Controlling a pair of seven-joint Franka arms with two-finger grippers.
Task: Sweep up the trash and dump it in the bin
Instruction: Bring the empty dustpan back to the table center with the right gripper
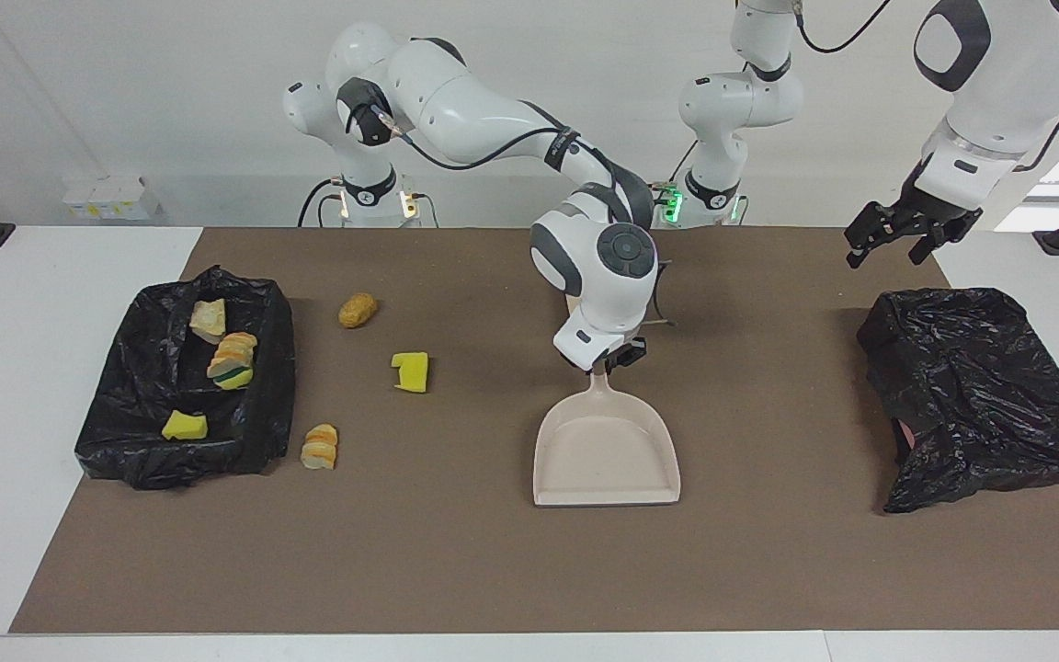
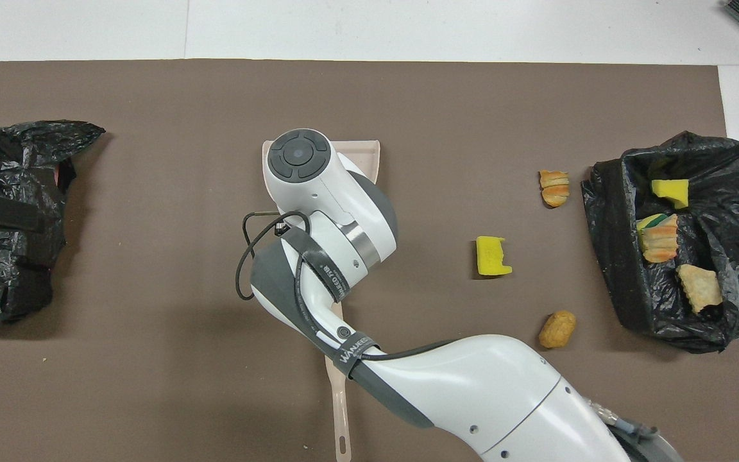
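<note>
We have the right gripper (image 1: 605,365) clamped on the dustpan (image 1: 607,452) handle; left gripper (image 1: 897,241) spread, empty. Trash (image 1: 411,371) likely light, soft: scoop it.

two black bin bags: one open bag (image 1: 130,432) with trash in it, one crumpled bag (image 1: 980,386) under the left gripper (image 1: 897,241), well apart from the right gripper (image 1: 605,363).

one beige dustpan (image 1: 605,455), its handle in the right gripper's jaws.

seven trash scraps: three yellow sponge chunks (image 1: 412,371) (image 1: 184,425) (image 1: 233,377), two striped bread-like pieces (image 1: 320,446) (image 1: 233,351), one brown nugget (image 1: 358,310), one pale lump (image 1: 209,318). four lie in the open bag, three on the brown mat (image 1: 456,570) beside it, all well apart from both jaws.
</note>
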